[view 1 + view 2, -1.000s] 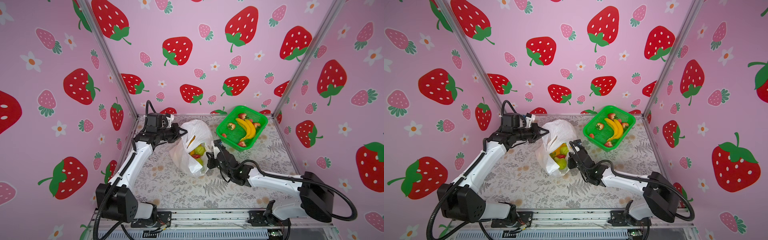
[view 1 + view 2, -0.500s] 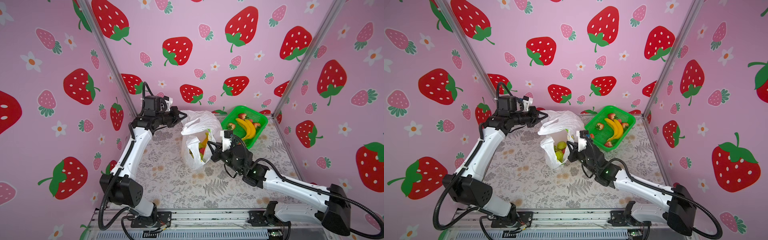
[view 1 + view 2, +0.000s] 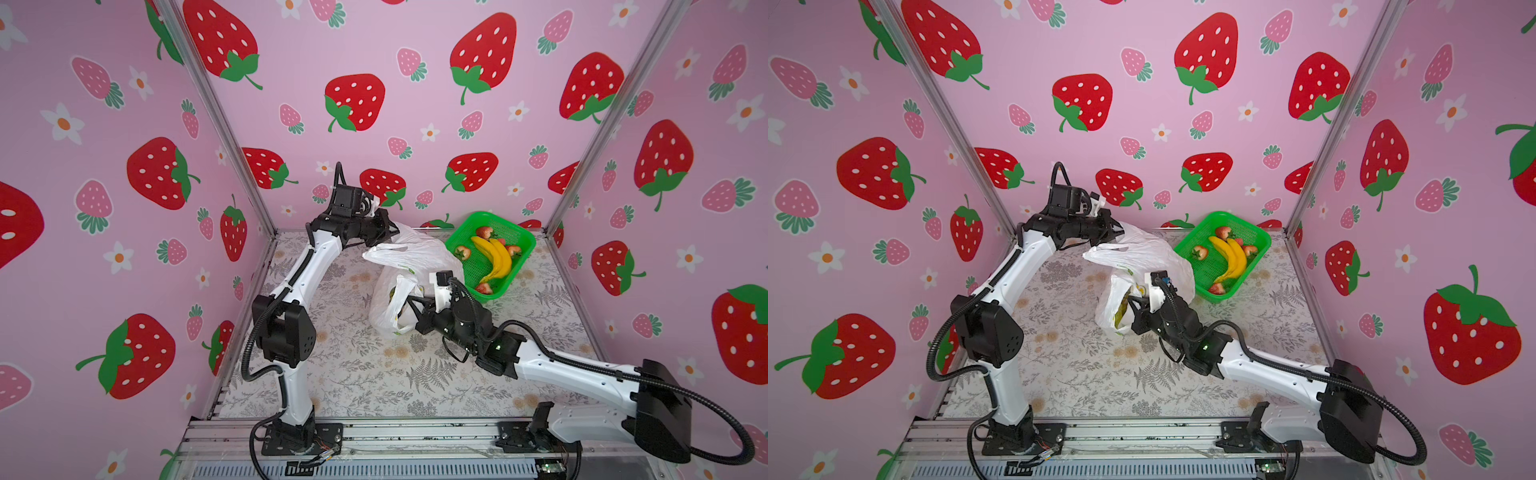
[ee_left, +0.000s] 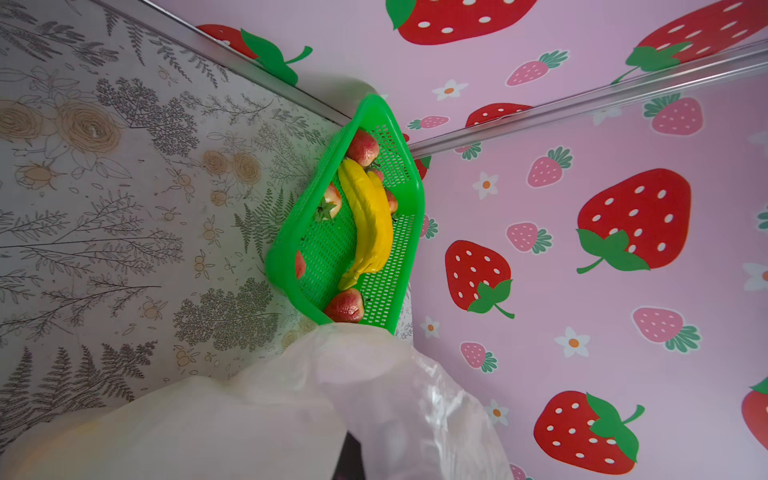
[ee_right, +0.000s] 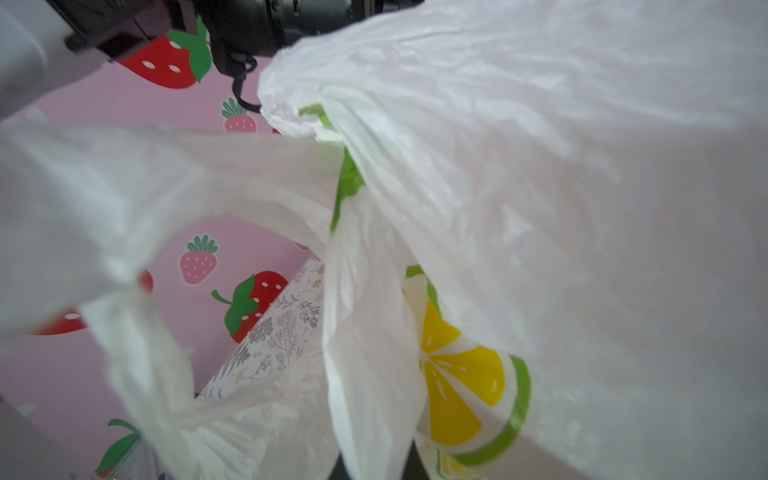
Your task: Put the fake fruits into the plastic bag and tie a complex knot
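Holding the plastic bag point(image 3: 409, 253) up by one handle, the left gripper point(image 3: 388, 232) has its fingers closed on the film. Below and right of them, the bag body rests on the surface point(image 3: 357, 374), some fake fruits point(image 3: 1123, 309) inside. The right gripper point(image 3: 409, 301) has its fingers closed on the other handle. Bananas point(image 3: 496, 259) and strawberries point(image 3: 484, 232) remain in the green basket point(image 3: 521, 249). The step seems to be handle gathering; next probably crossing both handles.

green mesh basket point(image 3: 519, 245), floral tabletop point(image 3: 353, 374)
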`<state>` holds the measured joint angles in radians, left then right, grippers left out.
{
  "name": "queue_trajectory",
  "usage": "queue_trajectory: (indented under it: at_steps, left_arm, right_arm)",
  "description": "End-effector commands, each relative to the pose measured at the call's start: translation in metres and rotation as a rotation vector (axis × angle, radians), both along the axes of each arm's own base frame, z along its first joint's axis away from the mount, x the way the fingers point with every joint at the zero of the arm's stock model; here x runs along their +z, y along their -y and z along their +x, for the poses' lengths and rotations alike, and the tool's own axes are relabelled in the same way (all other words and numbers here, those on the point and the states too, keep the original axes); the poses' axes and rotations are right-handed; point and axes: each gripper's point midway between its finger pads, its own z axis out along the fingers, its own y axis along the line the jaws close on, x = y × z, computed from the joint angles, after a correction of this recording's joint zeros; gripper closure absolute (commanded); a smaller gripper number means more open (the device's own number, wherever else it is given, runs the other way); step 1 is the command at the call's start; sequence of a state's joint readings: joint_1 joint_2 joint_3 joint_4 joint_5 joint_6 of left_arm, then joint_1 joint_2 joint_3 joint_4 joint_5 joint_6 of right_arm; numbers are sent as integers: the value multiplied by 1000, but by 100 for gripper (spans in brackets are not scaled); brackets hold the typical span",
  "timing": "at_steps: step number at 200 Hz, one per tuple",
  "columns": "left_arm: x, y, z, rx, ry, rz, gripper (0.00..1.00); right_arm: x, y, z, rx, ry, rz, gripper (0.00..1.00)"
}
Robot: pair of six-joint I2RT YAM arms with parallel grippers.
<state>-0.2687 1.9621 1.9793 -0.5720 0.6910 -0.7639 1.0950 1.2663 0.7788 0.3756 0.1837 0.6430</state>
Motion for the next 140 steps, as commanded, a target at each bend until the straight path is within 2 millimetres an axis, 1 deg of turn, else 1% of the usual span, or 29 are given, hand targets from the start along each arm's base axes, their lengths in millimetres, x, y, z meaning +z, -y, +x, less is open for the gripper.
queue_trajectory:
  at_steps: [1,6,18,31,39,64,76,89,99,101,102,107,109,136,140]
  left_arm:
    - [17,-15,-1,15,41,26,93]
    - [19,-20,-1,25,50,39,88]
    - [26,-31,-4,45,75,71,79]
    - [33,-46,-9,69,98,104,69]
    - [37,-57,-14,91,110,124,61]
    - [45,-95,-36,184,159,195,44]
    - [45,-112,-52,223,175,235,41]
    - [44,-123,-75,249,201,271,41]
    - [41,-123,-95,243,228,277,41]
    - [47,-122,-100,241,250,273,41]
    - [42,-122,-102,237,244,276,41]
    - [41,-119,-112,226,267,276,42]
    - [47,-118,-117,223,291,274,42]
    - [46,-94,-176,128,441,324,44]
    - [47,-88,-184,104,467,321,45]
  right_arm:
    - [-35,12,6,-53,-75,-56,98]
    - [-42,17,9,-72,-83,-73,98]
    - [-55,28,14,-104,-94,-112,97]
    - [-64,37,18,-121,-94,-143,95]
    - [-64,41,19,-126,-86,-152,94]
    - [-59,52,22,-140,-64,-156,91]
    - [-54,55,22,-129,-55,-140,90]
    - [-49,59,24,-124,-49,-125,89]
    - [-46,61,25,-116,-49,-110,89]
    - [-46,62,25,-113,-50,-108,89]
    - [-45,62,25,-112,-49,-107,89]
    - [-44,64,27,-110,-51,-98,89]
    - [-44,64,27,-108,-52,-95,89]
    - [-40,66,32,-53,-86,-16,89]
    - [-38,66,32,-41,-90,-1,89]
